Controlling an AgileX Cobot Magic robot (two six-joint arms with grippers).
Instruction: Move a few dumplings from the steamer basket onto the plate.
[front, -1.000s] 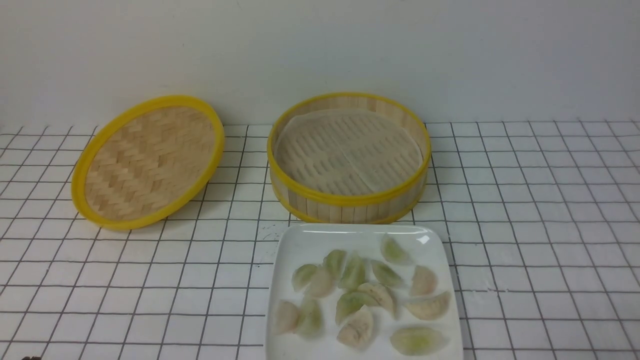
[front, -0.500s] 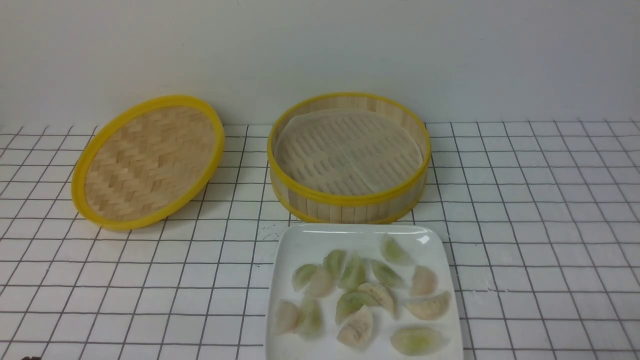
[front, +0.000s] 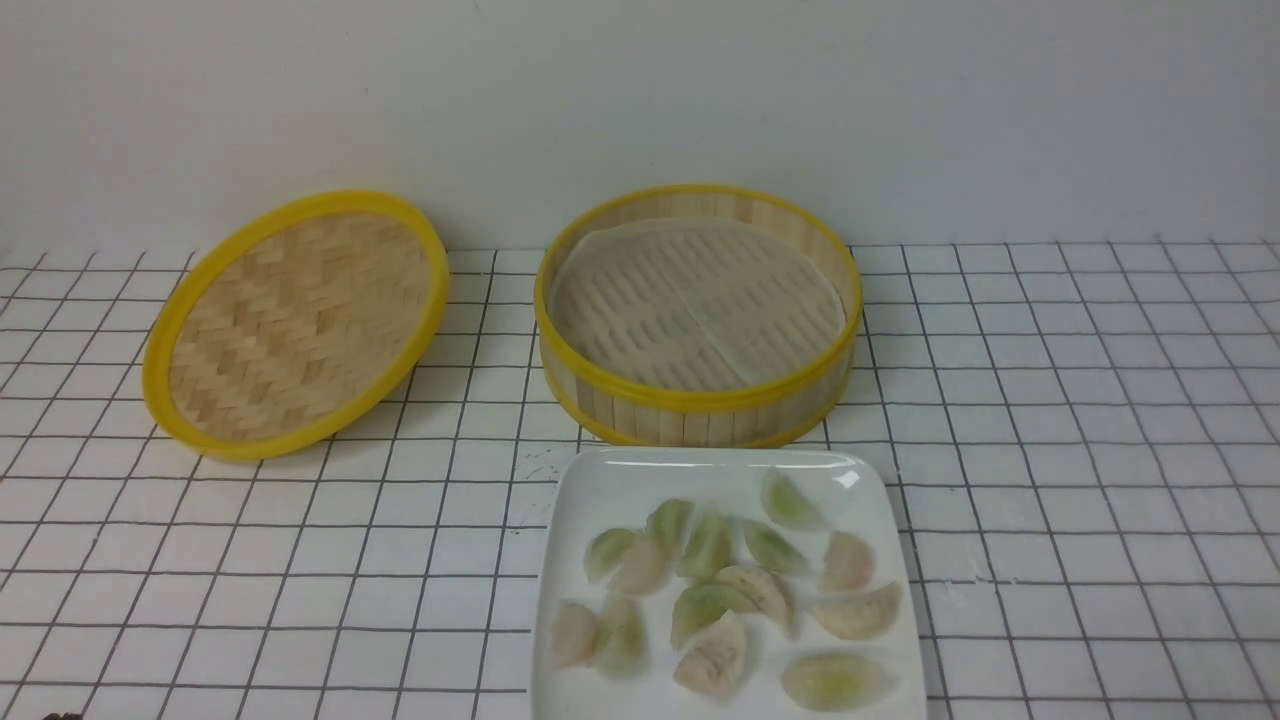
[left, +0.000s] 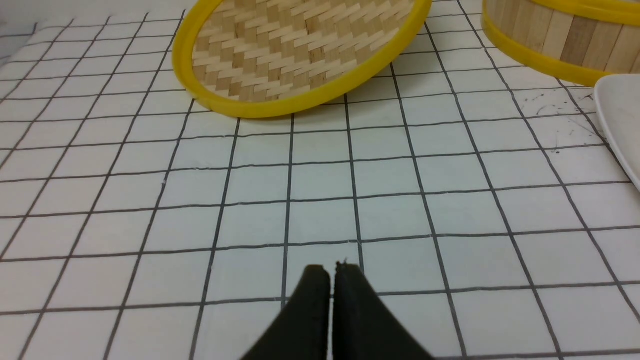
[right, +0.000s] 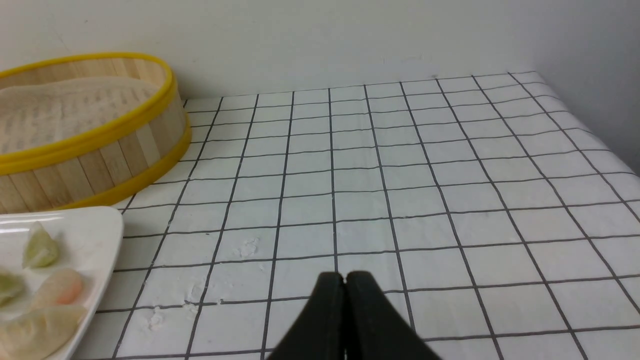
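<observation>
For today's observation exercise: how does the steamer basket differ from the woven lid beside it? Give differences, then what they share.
The steamer basket is deep with an upright slat wall; the lid is shallow. The basket's bottom is slatted under a whitish liner; the lid's face is herringbone weave. The basket sits flat; the lid looks tilted, its far edge raised. Both are round bamboo with yellow rims, and neither holds dumplings.

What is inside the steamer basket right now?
Inside the steamer basket only the whitish liner over the slatted bottom shows; no dumplings. The near wall hides a thin strip of the floor. The dumplings lie on the plate.
</observation>
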